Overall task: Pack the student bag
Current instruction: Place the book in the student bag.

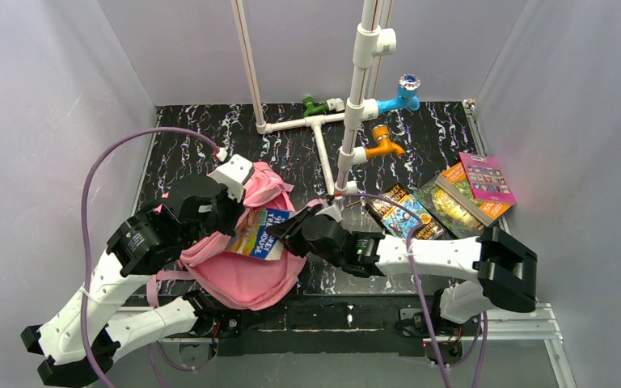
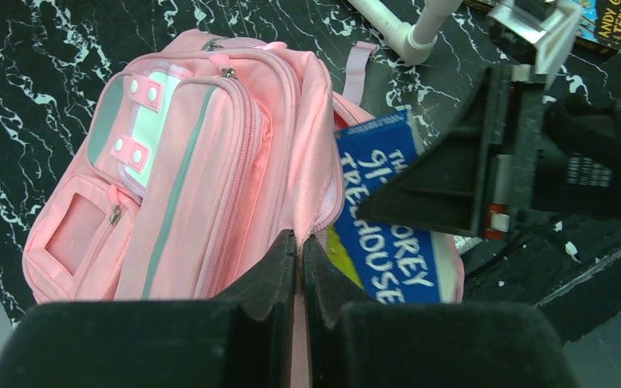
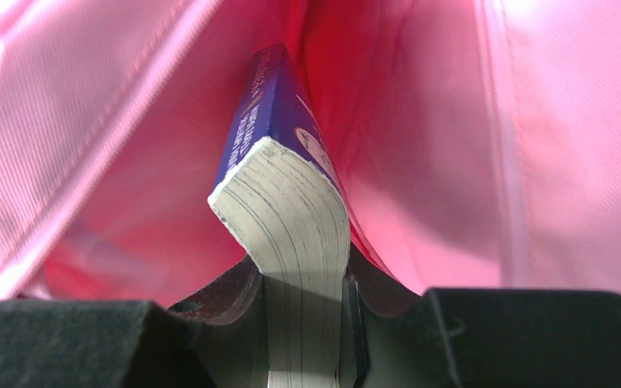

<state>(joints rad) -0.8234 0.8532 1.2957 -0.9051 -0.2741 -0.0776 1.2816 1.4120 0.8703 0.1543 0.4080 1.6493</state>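
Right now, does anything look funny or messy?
Yes: the blue book pokes half out of the pink bag, tilted, and its pages curve where the right gripper squeezes them.

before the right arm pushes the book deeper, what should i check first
1. Right hand grips the book: ok, the pages are clamped between its fingers.
2. Left hand holds the bag open: ok, it is shut on the pink edge.
3. Book tip inside the opening: ok, there is pink lining on both sides.
4. Room deeper in: cannot tell, the bottom is hidden.
5. Book fully in: not ok, the top view shows much of the cover outside.
6. Other books packed: not ok, they lie outside the bag.
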